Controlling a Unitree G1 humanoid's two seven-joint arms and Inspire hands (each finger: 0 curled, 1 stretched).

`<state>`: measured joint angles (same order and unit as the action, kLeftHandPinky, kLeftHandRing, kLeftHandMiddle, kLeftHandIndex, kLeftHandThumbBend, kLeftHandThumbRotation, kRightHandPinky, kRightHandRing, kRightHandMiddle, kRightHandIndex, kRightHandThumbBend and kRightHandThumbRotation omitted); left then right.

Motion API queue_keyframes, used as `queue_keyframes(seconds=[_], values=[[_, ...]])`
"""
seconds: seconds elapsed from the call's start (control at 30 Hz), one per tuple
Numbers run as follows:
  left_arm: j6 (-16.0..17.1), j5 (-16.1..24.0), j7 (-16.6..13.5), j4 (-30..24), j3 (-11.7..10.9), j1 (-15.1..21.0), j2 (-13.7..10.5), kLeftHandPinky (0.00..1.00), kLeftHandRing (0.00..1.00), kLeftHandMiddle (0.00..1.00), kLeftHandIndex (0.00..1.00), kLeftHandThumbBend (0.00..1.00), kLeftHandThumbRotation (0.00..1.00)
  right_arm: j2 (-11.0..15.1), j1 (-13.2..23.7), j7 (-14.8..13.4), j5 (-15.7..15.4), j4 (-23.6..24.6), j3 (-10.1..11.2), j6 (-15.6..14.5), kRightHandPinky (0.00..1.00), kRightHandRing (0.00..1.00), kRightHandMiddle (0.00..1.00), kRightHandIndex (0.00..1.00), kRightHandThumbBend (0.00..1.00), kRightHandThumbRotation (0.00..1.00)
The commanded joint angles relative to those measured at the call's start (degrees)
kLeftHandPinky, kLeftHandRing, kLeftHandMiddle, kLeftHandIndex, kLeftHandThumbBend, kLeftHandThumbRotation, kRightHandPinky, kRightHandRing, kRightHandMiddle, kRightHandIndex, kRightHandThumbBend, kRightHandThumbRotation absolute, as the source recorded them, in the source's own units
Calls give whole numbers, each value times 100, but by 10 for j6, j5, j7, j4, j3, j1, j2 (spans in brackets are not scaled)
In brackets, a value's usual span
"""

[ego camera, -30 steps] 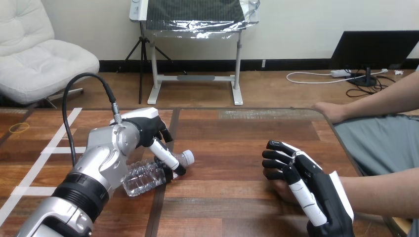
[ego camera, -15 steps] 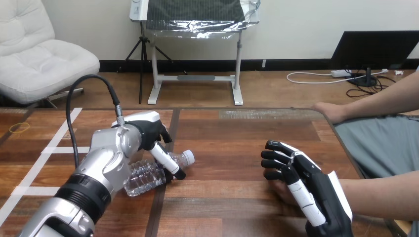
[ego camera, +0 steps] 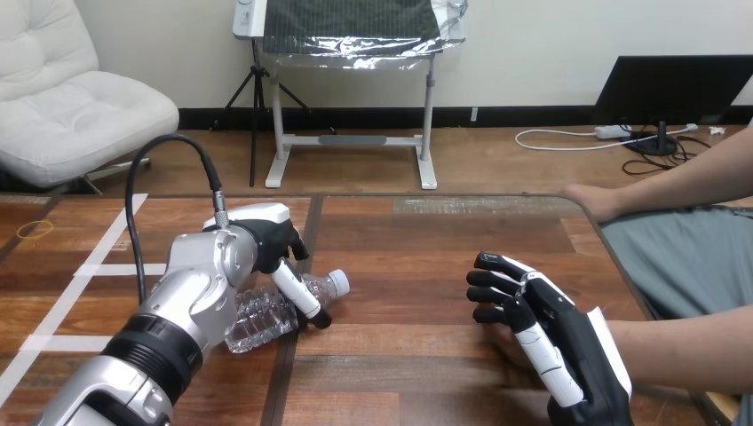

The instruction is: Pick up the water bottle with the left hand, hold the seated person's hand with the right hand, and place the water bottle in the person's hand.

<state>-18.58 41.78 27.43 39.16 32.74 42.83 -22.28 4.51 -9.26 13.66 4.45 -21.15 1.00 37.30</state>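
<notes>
A clear plastic water bottle (ego camera: 265, 316) with a white cap lies on its side on the wooden table (ego camera: 408, 266), left of centre. My left hand (ego camera: 263, 233) is over it from behind, its fingers (ego camera: 297, 291) slanting down across the bottle's neck; its thumb is hidden. The bottle rests on the table. At the lower right my right hand (ego camera: 568, 348) is on its side over the person's hand (ego camera: 503, 344), fingers relaxed and slightly bent. Only a little of the person's hand shows beneath it, and their forearm (ego camera: 684, 351) runs off to the right.
The person's other hand (ego camera: 590, 201) rests at the table's far right corner. White tape lines (ego camera: 107, 257) cross the table's left part. A small yellow ring (ego camera: 35, 230) lies at the far left. My left forearm's black cable (ego camera: 169, 151) loops above the table.
My left arm has edged right and forward, the hand settling lower over the bottle. The right hand has crept slightly left over the person's hand. The bottle has barely shifted.
</notes>
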Motion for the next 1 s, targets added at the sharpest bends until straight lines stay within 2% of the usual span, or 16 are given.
queue_keyframes(seconds=[0.0, 0.7, 0.97], values=[[-5, 18, 0, -6, 7, 21, -4, 100, 93, 87, 83, 100, 36, -3, 17, -4, 3, 32, 0, 4, 68, 74, 76, 78, 80, 79], [-16, 20, -9, 5, 6, 20, 4, 100, 94, 87, 83, 100, 33, -1, 17, -4, 3, 33, 0, 8, 67, 74, 76, 78, 79, 80], [-17, 23, -13, 20, 9, 23, 10, 97, 88, 82, 79, 100, 30, 0, 17, -3, 3, 36, 0, 6, 67, 74, 76, 78, 78, 80]])
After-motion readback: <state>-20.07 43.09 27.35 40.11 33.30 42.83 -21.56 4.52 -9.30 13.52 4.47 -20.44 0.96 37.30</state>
